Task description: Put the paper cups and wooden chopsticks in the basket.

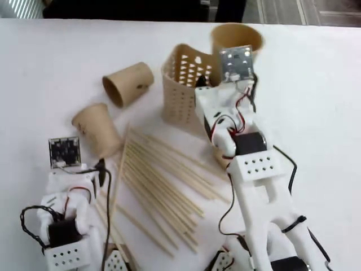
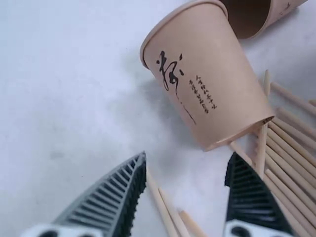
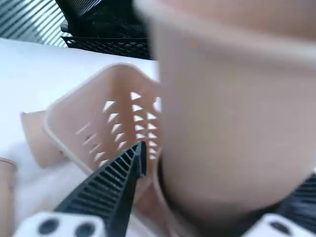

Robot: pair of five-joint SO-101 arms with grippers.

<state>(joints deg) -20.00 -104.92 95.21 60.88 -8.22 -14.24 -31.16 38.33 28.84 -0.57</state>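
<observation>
While the right gripper (image 3: pixel 217 173) holds a paper cup (image 3: pixel 232 108) beside the basket (image 1: pixel 179 90), clear the rim first.
Centre it over the opening, then release; the left gripper (image 2: pixel 185 168) gapes wide near a fallen cup (image 2: pixel 207 79).

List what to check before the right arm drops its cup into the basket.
1. Grip: ok. The right gripper is shut on the held cup.
2. Cup over the opening: not ok. It sits beside the rim of the basket, not above the inside.
3. Basket ready: ok. It stands with its opening up, and nothing shows inside.
4. Left gripper out of the way: ok. It is open, low by the nearer lying cup, well apart from the basket.
5. Rest of the load: not ok. That cup, the farther lying cup and the chopsticks lie on the table.
</observation>
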